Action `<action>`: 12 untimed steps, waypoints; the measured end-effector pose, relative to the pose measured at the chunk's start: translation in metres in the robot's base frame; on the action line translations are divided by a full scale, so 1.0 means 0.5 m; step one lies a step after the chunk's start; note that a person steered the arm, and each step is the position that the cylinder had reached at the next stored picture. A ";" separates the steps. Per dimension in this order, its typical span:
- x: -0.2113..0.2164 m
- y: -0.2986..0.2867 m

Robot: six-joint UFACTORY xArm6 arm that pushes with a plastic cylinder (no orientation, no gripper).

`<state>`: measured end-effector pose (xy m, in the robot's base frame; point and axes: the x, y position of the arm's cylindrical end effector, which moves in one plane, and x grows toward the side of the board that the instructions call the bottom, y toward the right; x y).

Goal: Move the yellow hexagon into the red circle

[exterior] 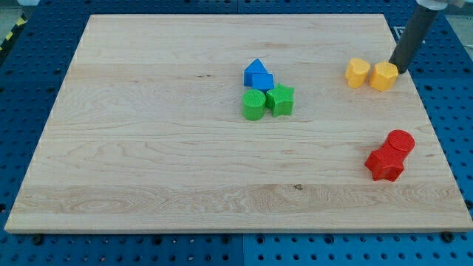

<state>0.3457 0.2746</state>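
Observation:
The yellow hexagon [384, 76] lies near the view's upper right, very close to a second yellow block [358, 72] on its left. The red circle [400, 142] lies at the view's lower right, touching a red star-shaped block [384, 164] below and left of it. My tip [396, 69] is at the upper right edge of the yellow hexagon, touching it or very close. The rod rises up and to the right out of view.
In the middle of the wooden board [148, 148], two blue blocks [257, 74] sit above a green cylinder [253, 105] and a green star [280, 100], all clustered together. The board's right edge is close to the yellow and red blocks.

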 end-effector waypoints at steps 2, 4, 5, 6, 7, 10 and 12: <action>-0.003 -0.049; -0.003 -0.054; 0.021 -0.066; 0.080 -0.080; 0.101 -0.103; 0.126 -0.133; 0.211 -0.133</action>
<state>0.4513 0.2083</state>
